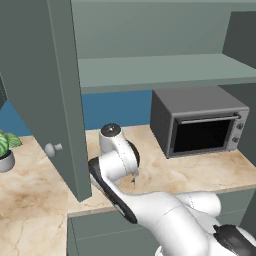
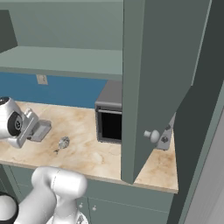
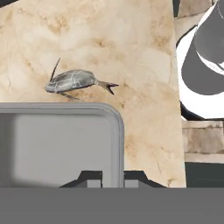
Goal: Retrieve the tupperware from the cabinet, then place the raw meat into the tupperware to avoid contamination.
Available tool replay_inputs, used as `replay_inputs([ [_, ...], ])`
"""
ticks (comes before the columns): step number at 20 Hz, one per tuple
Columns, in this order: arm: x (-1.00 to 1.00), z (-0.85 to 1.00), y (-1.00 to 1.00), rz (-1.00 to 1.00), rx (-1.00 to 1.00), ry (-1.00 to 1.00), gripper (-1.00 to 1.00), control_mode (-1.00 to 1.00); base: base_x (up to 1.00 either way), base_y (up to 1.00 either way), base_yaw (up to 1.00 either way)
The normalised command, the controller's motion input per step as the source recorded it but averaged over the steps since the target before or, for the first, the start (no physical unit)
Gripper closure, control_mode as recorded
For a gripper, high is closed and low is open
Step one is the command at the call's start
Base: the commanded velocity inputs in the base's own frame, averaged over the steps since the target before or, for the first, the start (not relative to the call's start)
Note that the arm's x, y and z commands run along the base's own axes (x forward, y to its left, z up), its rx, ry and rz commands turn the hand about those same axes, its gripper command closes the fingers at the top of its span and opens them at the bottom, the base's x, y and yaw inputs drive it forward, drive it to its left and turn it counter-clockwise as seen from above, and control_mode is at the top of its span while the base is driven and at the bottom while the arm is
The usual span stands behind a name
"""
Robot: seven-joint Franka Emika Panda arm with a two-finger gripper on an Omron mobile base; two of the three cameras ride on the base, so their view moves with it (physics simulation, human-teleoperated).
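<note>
Marble-patterned beige counter (image 2: 100, 157) ran under the open wall cabinet (image 1: 150, 70), with a blue backsplash (image 1: 115, 107) behind it. I counted one microwave (image 1: 200, 122), one potted plant (image 1: 6, 150) at the far left, one box (image 3: 57, 144), one piece of meat (image 3: 72, 81), and two cabinet doors swung open, each with one round knob.

Through the hand camera the gripper (image 3: 107, 180) had its jaws clamped on the near rim of the box, which hung just above the counter, open side toward the camera. The right base camera showed the same box (image 2: 40, 130) at the hand, left of the meat (image 2: 64, 142).

The meat lay flat on the counter just beyond the box rim, apart from it. Its long axis ran roughly parallel to that rim, thin tail end toward the arm's side.

I saw the one cabinet shelf bare.
</note>
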Motion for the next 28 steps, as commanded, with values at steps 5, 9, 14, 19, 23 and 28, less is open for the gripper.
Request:
replay_inputs([
  [5,0.22,-0.42,0.12,0.0,-0.07,0.03,1.0,-1.0,0.0,0.0,0.0],
  [9,0.16,-0.21,0.1,-0.02,-0.12,0.0,1.0,-1.0,0.0,0.0,0.0],
  [14,0.05,-0.12,0.01,-0.03,-0.02,0.0,1.0,-1.0,0.0,0.0,0.0],
  [19,0.06,-0.18,0.0,-0.03,0.0,0.05,1.0,-1.0,0.0,0.0,0.0],
  [23,0.03,-0.24,0.0,-0.01,0.03,0.01,1.0,-1.0,0.0,0.0,0.0],
  [28,0.02,-0.26,0.0,0.0,0.03,0.0,1.0,-1.0,0.0,0.0,0.0],
])
